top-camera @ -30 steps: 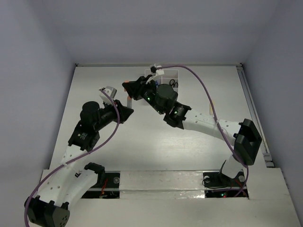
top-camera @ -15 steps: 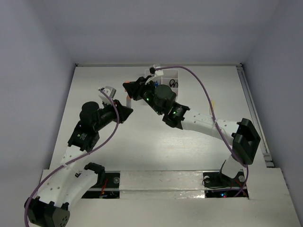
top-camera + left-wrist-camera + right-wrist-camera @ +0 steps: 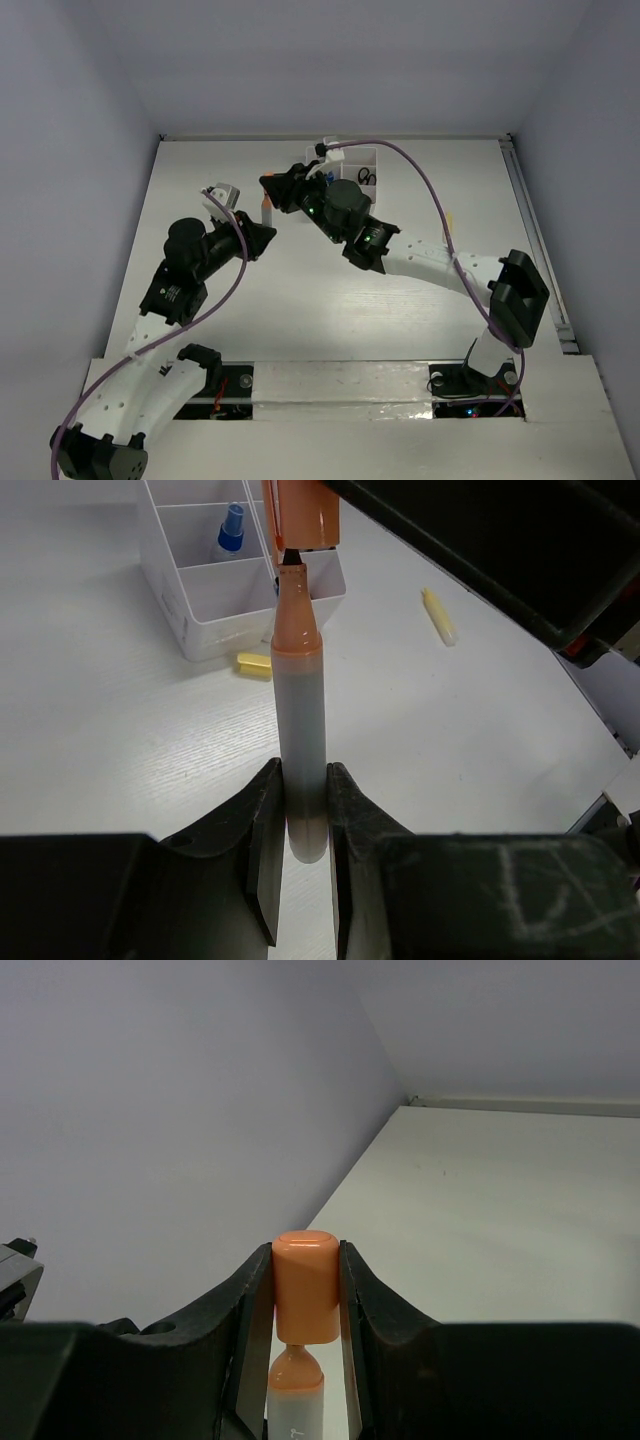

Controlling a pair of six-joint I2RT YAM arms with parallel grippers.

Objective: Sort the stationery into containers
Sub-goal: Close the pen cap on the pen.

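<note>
Step in hand: capping the marker before it is sorted. The left gripper (image 3: 303, 815) is clamped on the lower barrel of the marker (image 3: 300, 710), which is held in the air left of centre, toward the far edge. The right gripper (image 3: 306, 1295) is clamped on the orange cap (image 3: 306, 1285). The nib is at the cap's mouth and the cap is not seated.

Next move, by judgement: hold the 2 parts coaxial, press the cap home, release 1 gripper, then carry the marker to the tray (image 3: 190, 630) at the far edge.

Beside the tray lie 1 yellow marker cap and 1 cream stick (image 3: 440, 617). A blue-capped item (image 3: 231, 525) occupies 1 compartment. The right arm (image 3: 420, 260) crosses the near approach to the tray.
</note>
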